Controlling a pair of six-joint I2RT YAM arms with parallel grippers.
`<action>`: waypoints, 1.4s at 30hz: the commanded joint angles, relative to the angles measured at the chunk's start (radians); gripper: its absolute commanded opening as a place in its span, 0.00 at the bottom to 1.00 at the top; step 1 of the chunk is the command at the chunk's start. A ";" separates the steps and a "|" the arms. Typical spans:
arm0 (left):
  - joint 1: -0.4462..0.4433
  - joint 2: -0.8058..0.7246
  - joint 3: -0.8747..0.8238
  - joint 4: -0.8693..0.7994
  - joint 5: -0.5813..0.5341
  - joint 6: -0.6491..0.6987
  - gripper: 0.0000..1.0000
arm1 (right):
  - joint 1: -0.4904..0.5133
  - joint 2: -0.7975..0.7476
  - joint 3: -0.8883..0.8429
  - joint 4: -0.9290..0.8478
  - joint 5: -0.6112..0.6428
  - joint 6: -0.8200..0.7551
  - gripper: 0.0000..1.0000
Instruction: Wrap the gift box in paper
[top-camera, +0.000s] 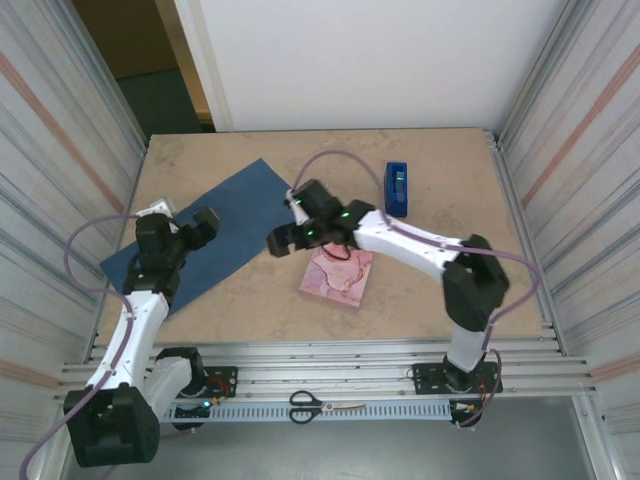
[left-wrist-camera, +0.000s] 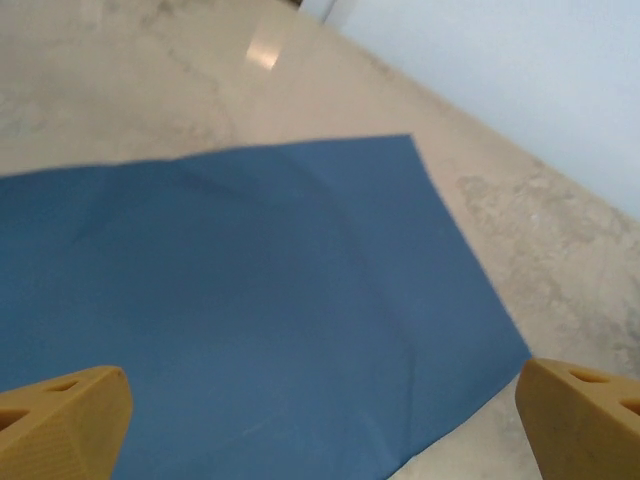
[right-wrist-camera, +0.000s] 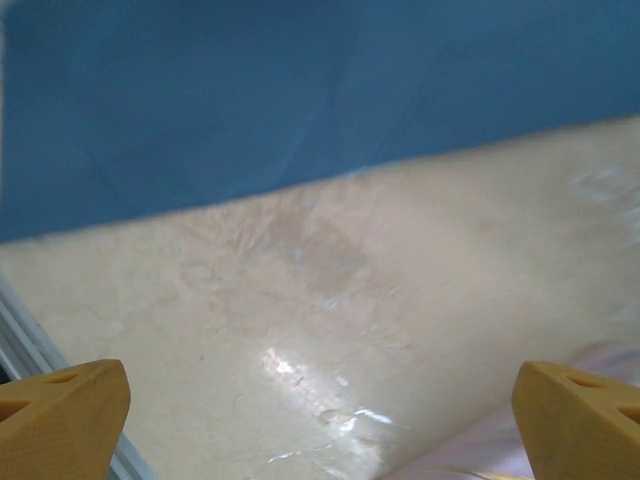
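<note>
The paper (top-camera: 235, 205) lies flat on the left half of the table, dark navy face up. The gift box (top-camera: 340, 280), pink and white marbled, rests flat near the table's middle, off the paper. My left gripper (top-camera: 207, 224) hovers over the paper, open with nothing between its fingers. The left wrist view has the paper (left-wrist-camera: 250, 300) spread under the open left gripper (left-wrist-camera: 320, 425). My right gripper (top-camera: 283, 241) hangs open over bare table between paper and box. In the right wrist view the paper (right-wrist-camera: 300, 90) lies ahead, and a pale corner of the box (right-wrist-camera: 500, 455) sits by the right gripper (right-wrist-camera: 320, 420).
A royal-blue tape dispenser (top-camera: 397, 188) stands at the back right of the table (top-camera: 450, 220). Scissors (top-camera: 325, 405) lie on the rail in front of the arm bases. Metal walls close in on both sides.
</note>
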 joint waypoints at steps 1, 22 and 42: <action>0.067 -0.002 0.054 -0.139 0.040 -0.037 0.99 | 0.057 0.051 0.072 -0.138 0.036 0.045 0.96; 0.043 0.257 0.168 -0.134 0.254 0.032 0.99 | 0.037 -0.058 -0.166 -0.293 0.079 0.086 0.90; -0.210 0.744 0.472 -0.221 0.282 0.162 0.99 | -0.599 -0.358 -0.482 -0.304 0.091 -0.096 0.89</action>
